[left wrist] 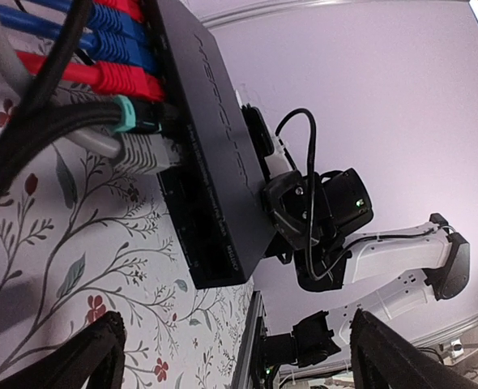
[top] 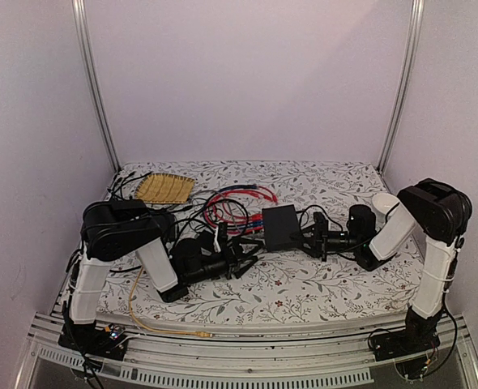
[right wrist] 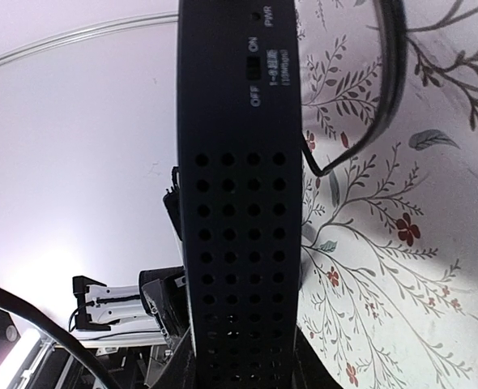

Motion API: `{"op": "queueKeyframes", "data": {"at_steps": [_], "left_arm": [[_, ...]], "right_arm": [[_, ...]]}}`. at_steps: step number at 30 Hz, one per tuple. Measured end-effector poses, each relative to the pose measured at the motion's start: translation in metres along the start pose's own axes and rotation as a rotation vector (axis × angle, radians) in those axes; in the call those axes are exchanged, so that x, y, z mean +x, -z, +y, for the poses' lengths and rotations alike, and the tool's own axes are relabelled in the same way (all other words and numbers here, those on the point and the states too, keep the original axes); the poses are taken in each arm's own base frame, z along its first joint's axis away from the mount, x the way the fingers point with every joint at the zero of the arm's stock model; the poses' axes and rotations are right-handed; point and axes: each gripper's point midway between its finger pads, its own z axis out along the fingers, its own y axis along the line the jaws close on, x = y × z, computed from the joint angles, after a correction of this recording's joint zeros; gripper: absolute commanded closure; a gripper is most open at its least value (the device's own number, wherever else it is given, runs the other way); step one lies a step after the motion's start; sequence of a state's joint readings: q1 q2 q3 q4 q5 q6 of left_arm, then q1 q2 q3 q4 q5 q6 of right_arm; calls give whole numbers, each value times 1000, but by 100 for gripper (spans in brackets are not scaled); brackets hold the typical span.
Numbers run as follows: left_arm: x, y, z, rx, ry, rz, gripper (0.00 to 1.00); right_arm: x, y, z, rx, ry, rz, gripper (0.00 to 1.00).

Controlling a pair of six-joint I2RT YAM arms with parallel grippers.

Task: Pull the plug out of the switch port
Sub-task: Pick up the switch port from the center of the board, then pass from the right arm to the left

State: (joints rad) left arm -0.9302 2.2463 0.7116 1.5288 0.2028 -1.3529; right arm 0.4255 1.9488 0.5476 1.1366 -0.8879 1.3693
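From above and behind the arms we look down across the table toward the far wall, standing well back. Our left wrist view sits low and close, facing right at the switch, with the right arm beyond. Our right wrist view, almost against the switch, faces left. All three share the switch.

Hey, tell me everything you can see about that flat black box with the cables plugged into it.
The black box is flat, rectangular and matte, held up off the flowered cloth. One thin edge carries a row of sockets: red cables, blue cables, a grey plug and a teal-collared plug fill some, others sit empty. The opposite edge shows vent holes and an on-off slider. The right pincer clamps that side.
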Motion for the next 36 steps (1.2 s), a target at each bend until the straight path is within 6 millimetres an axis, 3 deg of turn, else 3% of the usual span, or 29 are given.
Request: {"op": "queueKeyframes", "data": {"at_steps": [14, 19, 25, 30, 36], "left_arm": [[-14, 2, 1, 13, 0, 19, 3], [-17, -6, -10, 53, 6, 33, 6], [-17, -13, -22, 93, 16, 57, 19], [-15, -14, -18, 89, 44, 70, 34], [-12, -13, -10, 72, 60, 75, 36]], "right_arm": [[18, -22, 19, 46, 67, 35, 98], [26, -26, 25, 54, 91, 47, 98], [33, -32, 28, 54, 107, 60, 98], [33, -34, 30, 50, 111, 63, 98], [35, -35, 32, 46, 103, 67, 98]]}}
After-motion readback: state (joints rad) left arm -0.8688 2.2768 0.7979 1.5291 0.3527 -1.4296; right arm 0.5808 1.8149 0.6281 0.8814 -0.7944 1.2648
